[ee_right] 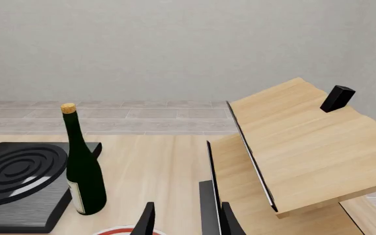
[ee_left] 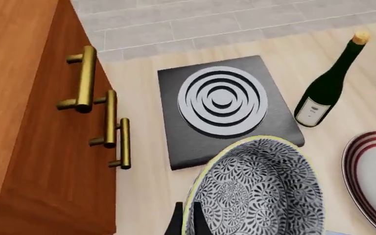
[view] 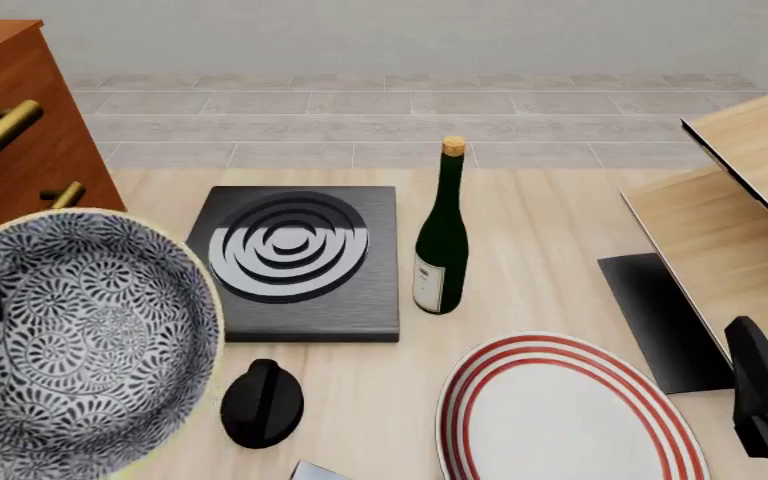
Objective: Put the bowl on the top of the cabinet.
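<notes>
Bowl (view: 77, 340) fills the lower left of the front view, raised off the table (view: 544, 230) with its leafy inside facing the camera, the left gripper (ee_left: 186, 223) clamped on its rim just below and right of the cabinet (view: 11, 120) in the upper left. Right gripper (ee_right: 184, 220) sits at the lower right, fingers apart and empty, beside the pale wood shelf (view: 744, 200). Hotplate (view: 297, 260), bottle (view: 440, 240) and plate (view: 564, 415) stand across the middle.
</notes>
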`<state>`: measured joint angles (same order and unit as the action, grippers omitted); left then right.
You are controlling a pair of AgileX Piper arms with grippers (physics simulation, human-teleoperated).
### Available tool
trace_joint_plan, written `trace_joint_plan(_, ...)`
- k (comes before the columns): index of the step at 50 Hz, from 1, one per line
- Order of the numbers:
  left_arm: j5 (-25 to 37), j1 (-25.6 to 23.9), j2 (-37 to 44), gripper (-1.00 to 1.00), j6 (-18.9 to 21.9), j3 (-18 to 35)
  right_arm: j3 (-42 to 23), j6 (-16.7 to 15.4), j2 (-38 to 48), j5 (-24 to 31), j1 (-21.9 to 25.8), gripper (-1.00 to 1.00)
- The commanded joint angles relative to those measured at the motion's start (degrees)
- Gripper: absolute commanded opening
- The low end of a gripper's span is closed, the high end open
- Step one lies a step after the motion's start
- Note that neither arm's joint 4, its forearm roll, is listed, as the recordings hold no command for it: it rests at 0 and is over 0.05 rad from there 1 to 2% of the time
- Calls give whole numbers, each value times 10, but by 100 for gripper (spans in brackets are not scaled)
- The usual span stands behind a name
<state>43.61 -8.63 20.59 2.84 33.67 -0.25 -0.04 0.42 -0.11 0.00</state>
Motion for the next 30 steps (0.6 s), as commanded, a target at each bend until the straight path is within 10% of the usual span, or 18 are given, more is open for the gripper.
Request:
trace_joint_plan(1,-14,34,2,-100,-50,44,0,0,0,0,0,100)
trace_joint_plan(30,-42,134,29,-100,-136,138,0,0,0,0,0,100)
